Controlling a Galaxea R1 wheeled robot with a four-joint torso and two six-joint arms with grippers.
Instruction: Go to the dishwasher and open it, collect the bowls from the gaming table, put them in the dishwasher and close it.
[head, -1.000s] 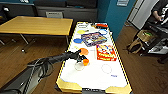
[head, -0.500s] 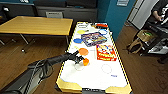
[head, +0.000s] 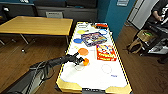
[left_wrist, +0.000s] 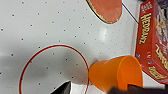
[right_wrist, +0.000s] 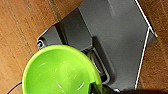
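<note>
Orange bowl (left_wrist: 115, 74) at open left pincer (head: 81, 60), on gaming table (head: 93, 75)

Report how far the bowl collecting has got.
Partly done. The right gripper already carries a green bowl above the wooden floor. Under way: the left gripper is open at an orange bowl on the game table. Left: round coloured pieces, yellow and blue, sit further up the table; whether they are bowls is unclear. The loading and closing can't be judged from here.
</note>
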